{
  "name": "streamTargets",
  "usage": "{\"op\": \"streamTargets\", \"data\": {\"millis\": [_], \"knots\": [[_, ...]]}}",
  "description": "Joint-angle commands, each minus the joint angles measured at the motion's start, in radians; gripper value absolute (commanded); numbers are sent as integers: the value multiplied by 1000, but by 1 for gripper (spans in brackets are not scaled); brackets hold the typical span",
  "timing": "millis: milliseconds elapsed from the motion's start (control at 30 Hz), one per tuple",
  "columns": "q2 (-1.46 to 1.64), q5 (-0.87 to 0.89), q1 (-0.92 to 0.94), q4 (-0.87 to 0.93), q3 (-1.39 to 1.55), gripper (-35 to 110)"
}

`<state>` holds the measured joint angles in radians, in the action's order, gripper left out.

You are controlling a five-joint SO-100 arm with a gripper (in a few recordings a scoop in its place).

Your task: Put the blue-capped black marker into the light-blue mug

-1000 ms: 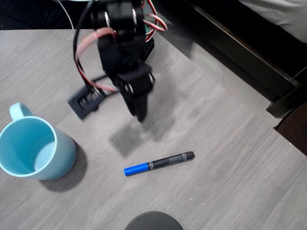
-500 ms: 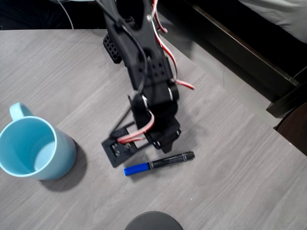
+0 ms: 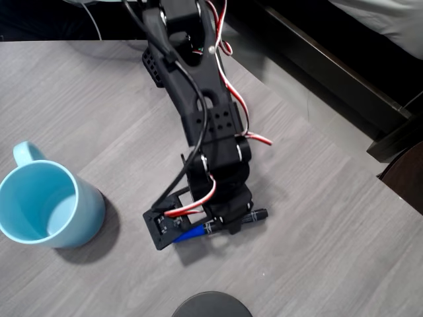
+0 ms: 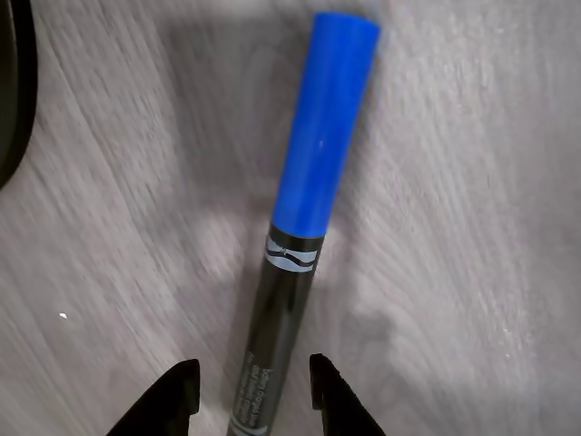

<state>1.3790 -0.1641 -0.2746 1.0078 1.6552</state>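
The blue-capped black marker (image 3: 192,232) lies flat on the grey table, cap toward the left in the overhead view, its middle hidden under my arm. My gripper (image 3: 223,224) is lowered right over its barrel. In the wrist view the marker (image 4: 320,154) runs up the picture with the blue cap at the top. My gripper (image 4: 252,397) is open there, one black fingertip (image 4: 177,392) on each side of the black barrel; the right one is almost against it. The light-blue mug (image 3: 16,218) stands upright at the table's left edge, handle pointing away, nothing inside.
A dark round object (image 3: 211,306) pokes in at the bottom edge. The table's right edge (image 3: 344,148) runs diagonally, with dark furniture (image 3: 330,72) beyond it. Bare table lies between the marker and the mug.
My arm has swung right and down from the table's middle onto the marker, which now sits between the fingers. Marker and mug have stayed put.
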Motion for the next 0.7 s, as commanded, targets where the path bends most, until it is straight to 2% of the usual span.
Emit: {"op": "streamTargets", "data": {"millis": [0, 433, 500, 533, 667], "knots": [[-28, 8, 18, -8, -57, 19], [-149, 8, 18, -28, -89, 18], [-181, 6, 18, -28, -112, 10], [-202, 8, 18, -23, -132, 1], [-236, 12, 14, -18, -160, 0]]}}
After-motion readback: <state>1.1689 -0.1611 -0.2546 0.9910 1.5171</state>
